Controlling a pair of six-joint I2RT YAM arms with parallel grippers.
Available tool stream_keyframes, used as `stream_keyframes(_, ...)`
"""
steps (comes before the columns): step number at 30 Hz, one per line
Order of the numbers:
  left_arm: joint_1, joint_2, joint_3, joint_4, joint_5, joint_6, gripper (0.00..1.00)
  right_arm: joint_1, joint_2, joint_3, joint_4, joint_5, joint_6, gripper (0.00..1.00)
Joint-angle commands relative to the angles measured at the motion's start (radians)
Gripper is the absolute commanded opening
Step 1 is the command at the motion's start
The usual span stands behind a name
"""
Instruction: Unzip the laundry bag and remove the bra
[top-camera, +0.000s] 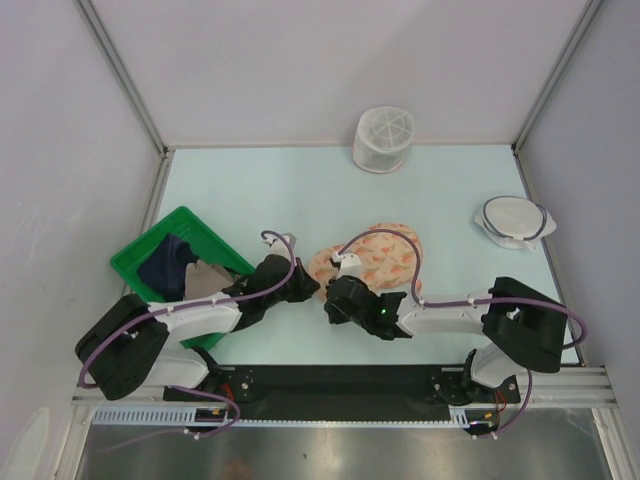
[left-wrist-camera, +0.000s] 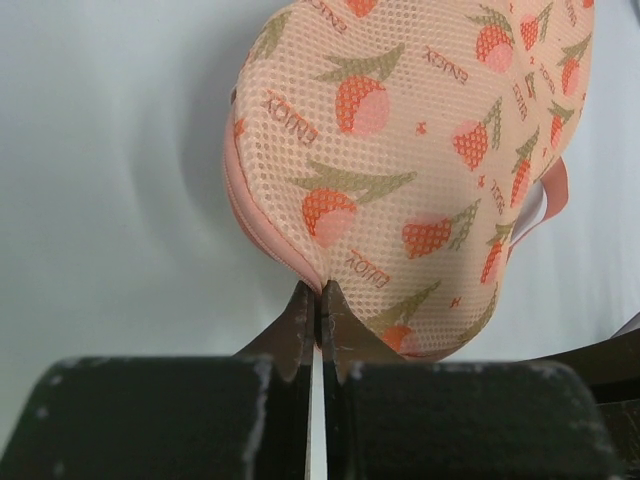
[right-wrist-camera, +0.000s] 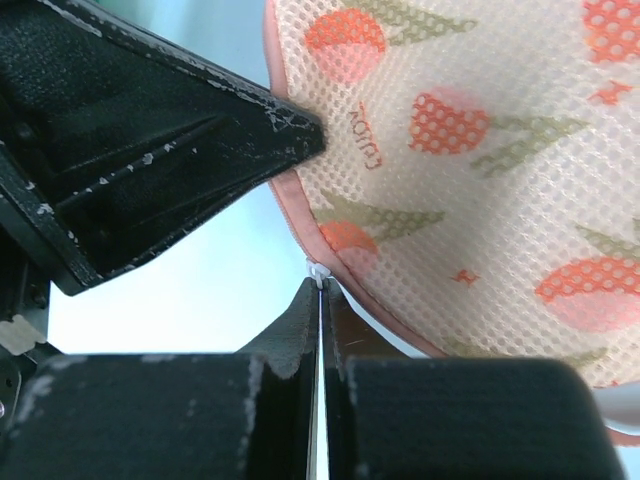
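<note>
The peach laundry bag (top-camera: 385, 257) with orange-red fruit print lies mid-table, its near-left end between both grippers. My left gripper (left-wrist-camera: 319, 292) is shut, pinching the bag's (left-wrist-camera: 420, 130) pink-edged rim. My right gripper (right-wrist-camera: 321, 287) is shut on the small white zip pull (right-wrist-camera: 317, 272) at the pink edging of the bag (right-wrist-camera: 470, 160). The left gripper's black fingers (right-wrist-camera: 150, 160) show at the upper left of the right wrist view. In the top view the left gripper (top-camera: 306, 286) and the right gripper (top-camera: 333, 297) meet at the bag's end. The bra is hidden.
A green tray (top-camera: 145, 250) with dark navy and tan cloths sits at the left. A white mesh cylinder (top-camera: 384, 138) stands at the back. A flat white mesh disc (top-camera: 514, 220) lies at the right. Grey walls enclose the table.
</note>
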Motion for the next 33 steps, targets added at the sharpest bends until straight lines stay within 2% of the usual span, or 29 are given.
stream_keyframes(1, 0.021, -0.031, 0.032, -0.003, -0.042, 0.037, 0.00, -0.008, -0.054, -0.019, -0.011, 0.022, 0.013, 0.00)
stream_keyframes(17, 0.067, -0.022, 0.055, -0.023, -0.033, 0.088, 0.00, -0.020, -0.158, -0.103, -0.067, 0.092, 0.057, 0.00)
stream_keyframes(33, 0.114, 0.115, 0.192, -0.043, -0.015, 0.189, 0.00, -0.034, -0.208, -0.126, -0.114, 0.103, 0.073, 0.00)
